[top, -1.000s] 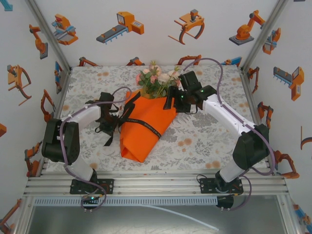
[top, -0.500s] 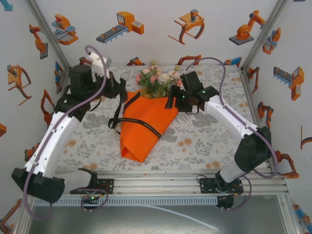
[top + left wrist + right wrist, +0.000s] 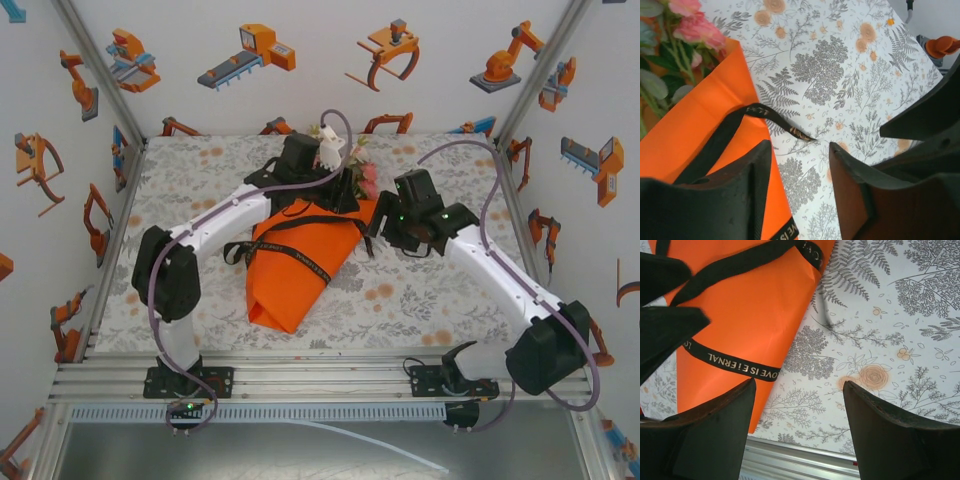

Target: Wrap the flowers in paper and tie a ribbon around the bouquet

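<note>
The bouquet lies on the table: an orange paper (image 3: 296, 275) cone with pink and white flowers (image 3: 366, 178) at its far end, partly hidden by my left arm. A black ribbon (image 3: 300, 255) with gold lettering crosses the paper, and a loose loop lies to its left. My left gripper (image 3: 343, 195) hovers open over the cone's mouth. In the left wrist view the left gripper (image 3: 800, 147) has nothing between its fingers, with the ribbon's end (image 3: 767, 114) and flowers (image 3: 690, 25) beyond. My right gripper (image 3: 373, 226) stands open beside the cone's right edge. The right gripper (image 3: 799, 385) frames bare cloth next to the paper (image 3: 755, 315) and ribbon (image 3: 735, 365).
A leaf-and-blossom tablecloth (image 3: 420, 290) covers the table. White walls with orange robot pictures (image 3: 250, 50) enclose three sides. The aluminium front rail (image 3: 320, 375) runs along the near edge. The left gripper's fingers (image 3: 665, 305) show at the top left of the right wrist view.
My left arm swung from the bouquet's left side, up past the back left corner, to over the flowers. My right gripper drew back a little to the right of the cone.
</note>
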